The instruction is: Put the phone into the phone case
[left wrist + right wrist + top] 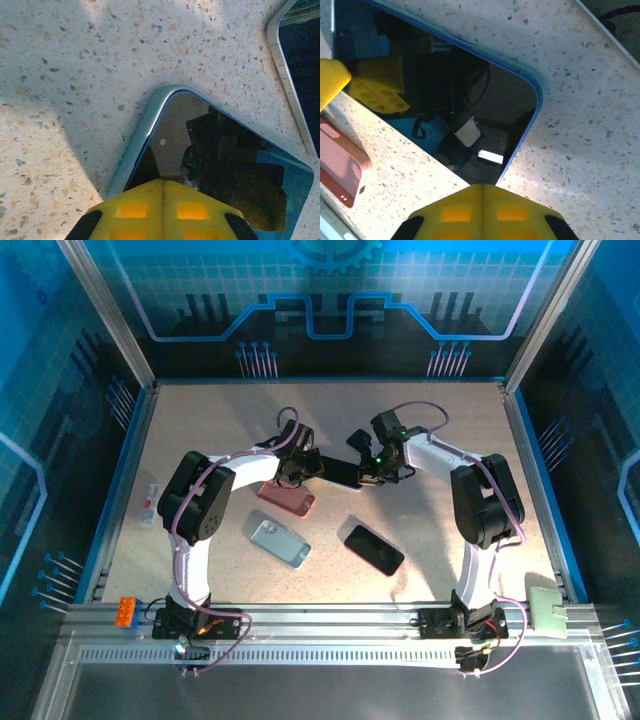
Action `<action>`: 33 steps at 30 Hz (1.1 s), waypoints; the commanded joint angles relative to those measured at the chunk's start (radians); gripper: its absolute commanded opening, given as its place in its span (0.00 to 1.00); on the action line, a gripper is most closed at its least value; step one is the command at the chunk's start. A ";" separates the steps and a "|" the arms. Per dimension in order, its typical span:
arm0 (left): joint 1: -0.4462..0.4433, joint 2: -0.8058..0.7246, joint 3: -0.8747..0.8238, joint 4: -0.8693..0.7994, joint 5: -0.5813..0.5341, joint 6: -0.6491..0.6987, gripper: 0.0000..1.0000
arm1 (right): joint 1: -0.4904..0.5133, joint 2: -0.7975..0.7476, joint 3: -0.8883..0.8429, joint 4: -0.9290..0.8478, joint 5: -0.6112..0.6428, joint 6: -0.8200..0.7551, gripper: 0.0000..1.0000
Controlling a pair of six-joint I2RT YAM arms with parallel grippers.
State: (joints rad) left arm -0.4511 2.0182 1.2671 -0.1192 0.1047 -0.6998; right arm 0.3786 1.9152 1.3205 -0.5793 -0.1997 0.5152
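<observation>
My left gripper and right gripper, both closed on nothing, sit at opposite ends of the blue-rimmed phone, just far-right of the pink case; I'd keep pressure even so it slides flat rather than pivots.

We see the middle crowded: left arm and right arm meet over a dark phone, pink case just beside. Nearer lie a light-blue case and black phone; the table is open along its far strip.
</observation>
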 commanded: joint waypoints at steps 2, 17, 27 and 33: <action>-0.001 0.012 0.003 -0.037 -0.020 0.017 0.01 | 0.005 0.030 0.020 -0.027 0.019 -0.015 0.00; -0.001 0.002 -0.033 -0.026 -0.026 0.012 0.00 | 0.059 0.104 0.042 -0.069 0.073 -0.032 0.00; -0.001 0.001 -0.059 -0.016 -0.031 0.016 0.00 | 0.124 0.175 0.037 -0.141 0.158 -0.048 0.00; 0.001 0.002 -0.079 -0.011 -0.033 0.017 0.00 | 0.154 0.217 0.001 -0.132 0.165 -0.044 0.00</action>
State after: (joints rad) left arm -0.4507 2.0121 1.2324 -0.0704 0.1017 -0.6998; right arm 0.4709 1.9934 1.4002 -0.6724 -0.0017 0.4797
